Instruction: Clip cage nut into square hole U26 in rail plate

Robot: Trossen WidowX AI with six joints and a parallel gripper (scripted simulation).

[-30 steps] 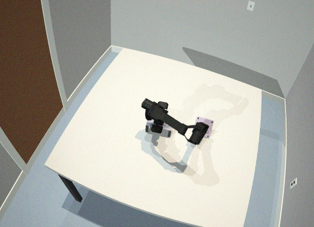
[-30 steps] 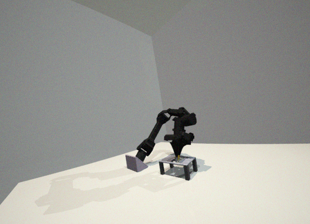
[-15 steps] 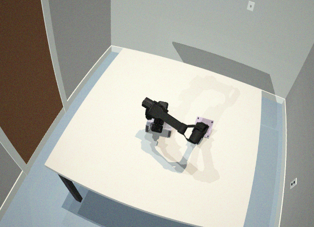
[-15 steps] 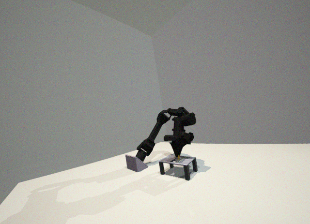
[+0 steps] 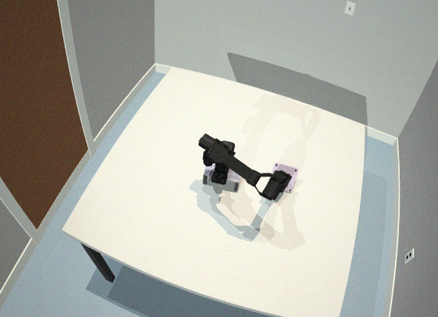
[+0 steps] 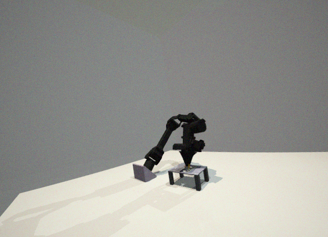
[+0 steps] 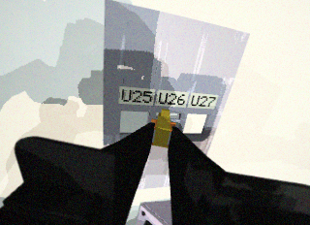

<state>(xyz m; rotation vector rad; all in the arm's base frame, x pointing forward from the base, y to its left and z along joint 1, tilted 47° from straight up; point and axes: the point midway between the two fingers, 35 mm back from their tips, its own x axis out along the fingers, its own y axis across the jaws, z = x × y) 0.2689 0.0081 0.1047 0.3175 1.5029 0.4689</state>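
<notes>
Arm (image 5: 238, 166) (image 6: 164, 137) parts cover much of the plate (image 5: 234, 175) (image 6: 195, 171) (image 7: 203, 55) from above, blocking your sight of the nut (image 6: 189, 167) (image 7: 162, 134).

From outside, you see the gripper (image 6: 188, 164) (image 7: 162, 129) point down at the plate, well apart from the base block (image 6: 139, 172) (image 7: 156, 214).

At the wrist, your gripper grips the nut at U26; fingers and nut partly hide that hole (image 7: 175, 116), so you cannot tell its seating.

The rail plate (image 6: 195, 171) (image 7: 128, 31) apparently blocks passage below the tool (image 6: 188, 166) (image 7: 162, 129).
</notes>
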